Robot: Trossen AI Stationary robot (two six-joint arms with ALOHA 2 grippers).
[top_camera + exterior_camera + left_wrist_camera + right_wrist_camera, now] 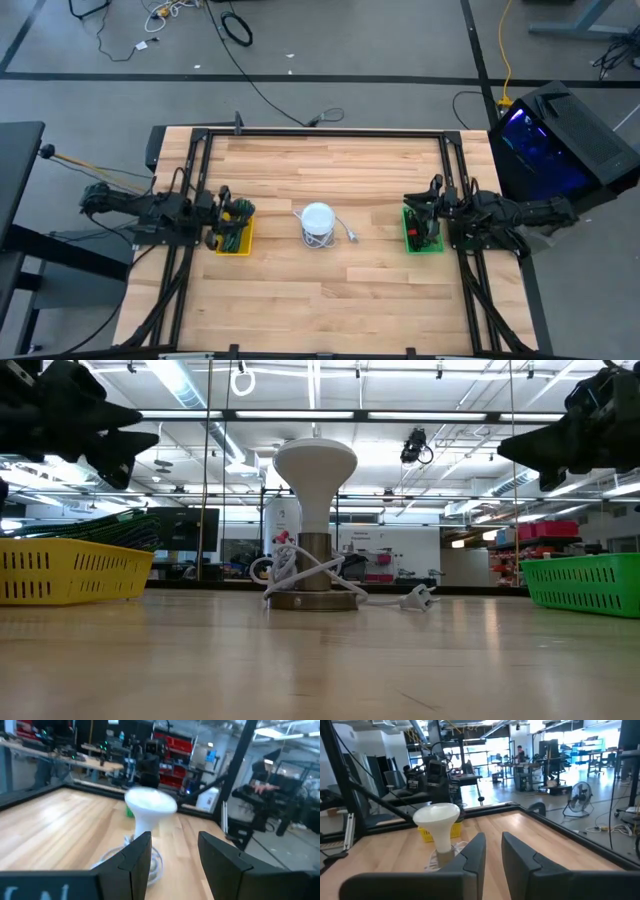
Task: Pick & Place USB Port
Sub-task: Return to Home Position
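Note:
A white mushroom-shaped lamp (pixel 317 223) stands upright on its base at the table's middle, its white cord wound round the base and its power plug (pixel 352 238) lying on the wood to the right. The low view shows the lamp (pixel 313 525) and the plug (pixel 420 598). My left gripper (pixel 224 207) hovers over the yellow basket (pixel 234 243) at the left, fingers open, holding nothing. My right gripper (pixel 415 208) hovers over the green basket (pixel 421 240) at the right, fingers open with a narrow gap. Both wrist views look at the lamp (pixel 148 807) (pixel 439 822).
Dark cables lie in the yellow basket (pixel 70 565). The green basket (pixel 585 582) sits at the right edge. Black frame rails (pixel 325 133) run along the table's far, left and right sides. Bare wood lies in front of and behind the lamp.

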